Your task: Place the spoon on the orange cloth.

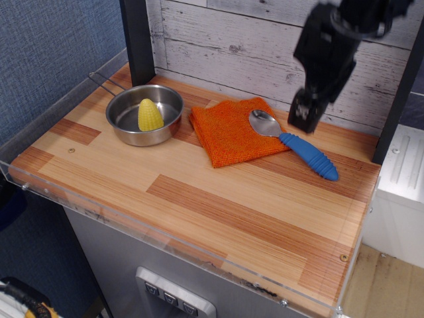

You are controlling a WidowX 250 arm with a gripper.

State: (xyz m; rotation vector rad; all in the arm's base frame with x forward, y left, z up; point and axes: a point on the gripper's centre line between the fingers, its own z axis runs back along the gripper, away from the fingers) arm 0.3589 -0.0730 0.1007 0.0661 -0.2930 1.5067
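Note:
The spoon [295, 144] lies flat with its silver bowl on the right part of the orange cloth [235, 131] and its ribbed blue handle stretching right and forward onto the wooden table. My gripper [302, 118] hangs in the air above the spoon's neck, well clear of it. It holds nothing. Its fingers look close together, but the view does not show clearly whether they are shut.
A round steel pan [126, 114] with a wire handle stands at the back left, holding a yellow corn cob [150, 115]. A black post [138, 40] rises behind the pan. The wooden table [218, 205] has a clear plastic edge at front and left.

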